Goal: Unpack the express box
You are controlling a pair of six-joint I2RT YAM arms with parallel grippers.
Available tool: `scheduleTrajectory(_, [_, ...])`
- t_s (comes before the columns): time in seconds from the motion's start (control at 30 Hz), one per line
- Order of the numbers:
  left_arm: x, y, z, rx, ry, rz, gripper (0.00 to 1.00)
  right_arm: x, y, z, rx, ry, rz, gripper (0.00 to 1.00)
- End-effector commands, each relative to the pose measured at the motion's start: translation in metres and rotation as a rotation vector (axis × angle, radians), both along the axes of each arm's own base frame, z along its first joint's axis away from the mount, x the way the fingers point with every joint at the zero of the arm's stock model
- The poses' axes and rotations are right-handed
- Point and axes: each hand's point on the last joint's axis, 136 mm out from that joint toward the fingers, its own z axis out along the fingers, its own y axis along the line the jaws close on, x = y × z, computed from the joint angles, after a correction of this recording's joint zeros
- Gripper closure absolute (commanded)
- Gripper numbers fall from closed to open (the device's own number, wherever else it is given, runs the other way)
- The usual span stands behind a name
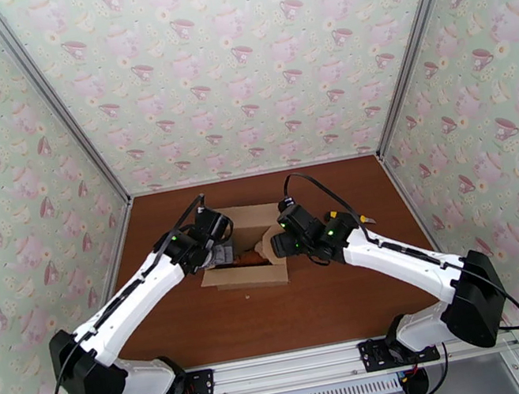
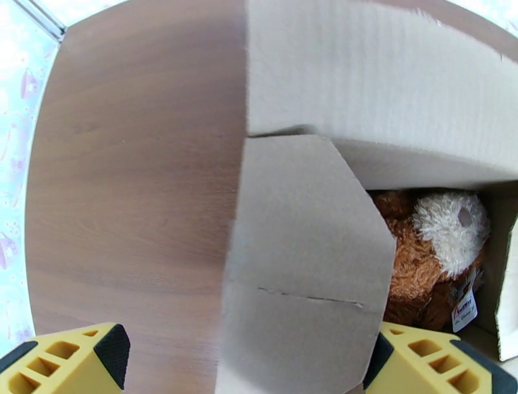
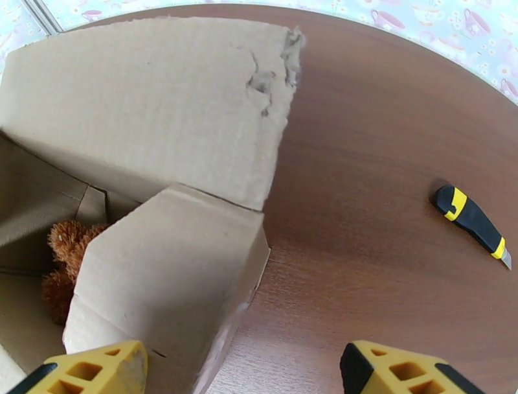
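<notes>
One express box (image 1: 246, 278), one plush toy (image 2: 421, 272), one knife (image 3: 471, 220) (yellow-black).

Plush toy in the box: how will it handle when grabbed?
Probably soft and squashy: the plush toy is shaggy fur, so a grip should sink in. Likely light for its size. It lies inside the express box, so it may snag a flap coming out.

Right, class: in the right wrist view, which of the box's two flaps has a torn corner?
The large far flap: its corner by the table is ragged. The smaller near flap has neat, angled corners.
</notes>
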Motion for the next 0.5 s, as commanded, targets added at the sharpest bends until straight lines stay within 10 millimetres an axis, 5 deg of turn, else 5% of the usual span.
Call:
scheduleTrajectory(0.0, [-0.001, 0.020, 0.021, 0.030, -0.051, 0.032, 0.00, -0.003, -0.009, -0.010, -0.037, 0.010, -0.027, 0.17])
scheduleTrajectory(0.2, [-0.005, 0.042, 0.030, 0.045, -0.073, 0.071, 0.00, -0.005, -0.011, -0.016, -0.053, 0.025, -0.031, 0.17])
scheduleTrajectory(0.47, [-0.013, 0.082, 0.010, 0.054, -0.038, 0.157, 0.00, -0.005, -0.011, -0.016, -0.054, 0.027, -0.033, 0.17])
